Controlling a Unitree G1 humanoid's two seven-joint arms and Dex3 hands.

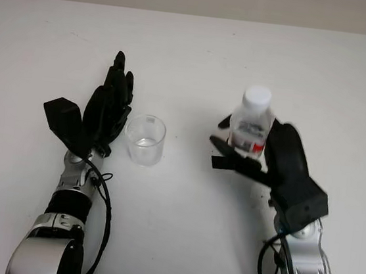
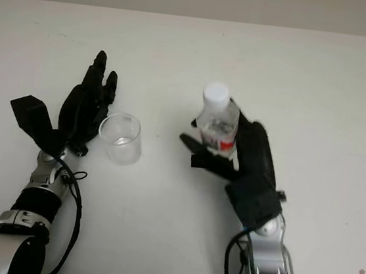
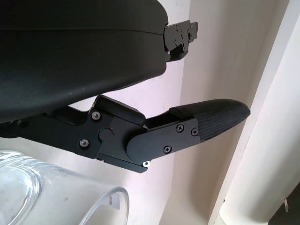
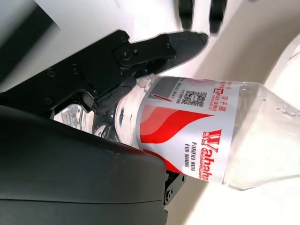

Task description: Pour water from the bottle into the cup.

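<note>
my right hand [image 1: 250, 159] is clasped around the lower body of the water bottle [image 1: 252, 122], which is held upright above the white tabletop [image 1: 199, 53], long axis vertical and white cap pointing up. my left hand [image 1: 107, 108] holds nothing, released and standing just beside the clear plastic cup [image 1: 145, 139], which sits upright, mouth up, well apart from the bottle.

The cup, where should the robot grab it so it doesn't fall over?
Probably around the cup's round side wall, coming from the left hand's side, since that open hand is right beside it. The cup stands upright with its mouth open, so keep fingers off the rim. The right hand grips the bottle.
</note>
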